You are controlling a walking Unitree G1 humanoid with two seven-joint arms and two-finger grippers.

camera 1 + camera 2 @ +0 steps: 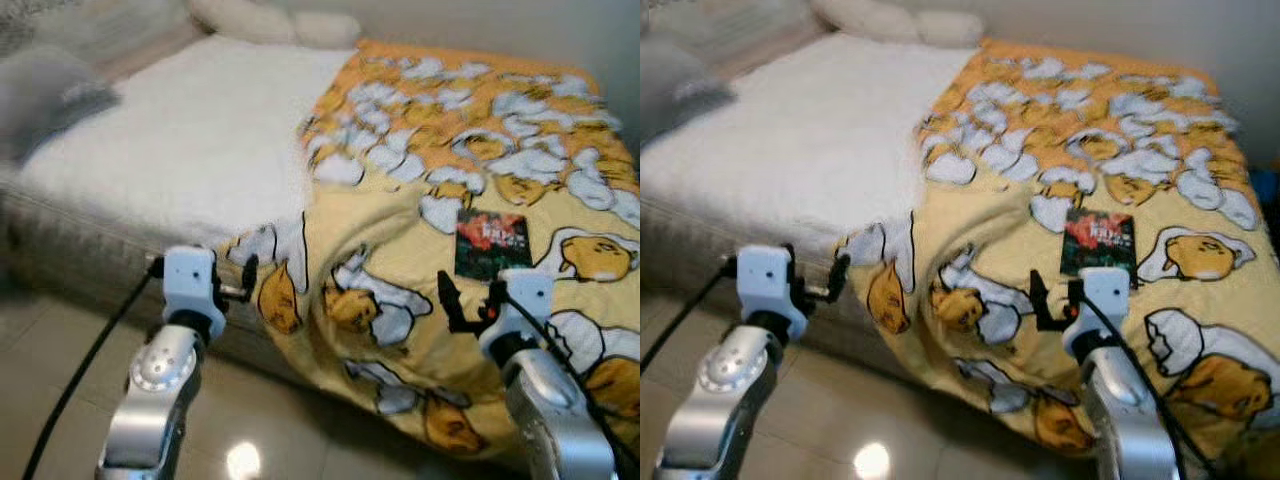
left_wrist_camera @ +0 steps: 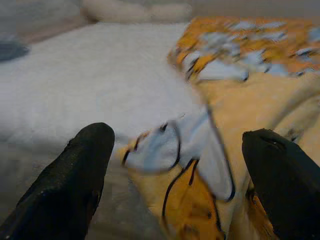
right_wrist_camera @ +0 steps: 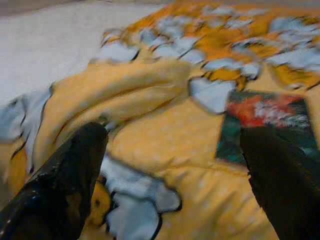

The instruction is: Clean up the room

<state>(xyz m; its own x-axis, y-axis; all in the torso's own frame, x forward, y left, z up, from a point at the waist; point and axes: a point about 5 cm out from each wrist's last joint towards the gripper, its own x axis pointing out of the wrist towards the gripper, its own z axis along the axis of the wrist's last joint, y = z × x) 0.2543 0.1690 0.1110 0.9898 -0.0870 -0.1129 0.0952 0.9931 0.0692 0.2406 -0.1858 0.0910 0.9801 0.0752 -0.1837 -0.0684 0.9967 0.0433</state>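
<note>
Yellow quilt (image 1: 400,250) carried a dark book (image 1: 491,243), seen lying just ahead of the right gripper (image 1: 468,300), its long axis pointing away. Both the right and the farther left gripper (image 1: 238,285) were held wide open and empty.

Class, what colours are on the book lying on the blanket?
Book: dark green with red-orange; clearest in left eye view.

White bed (image 1: 190,150) top lies bare left of the yellow blanket (image 1: 400,260); a book (image 1: 492,243) rests flat on the blanket, bunched folds (image 1: 330,290) rising near the bed's front edge
</note>
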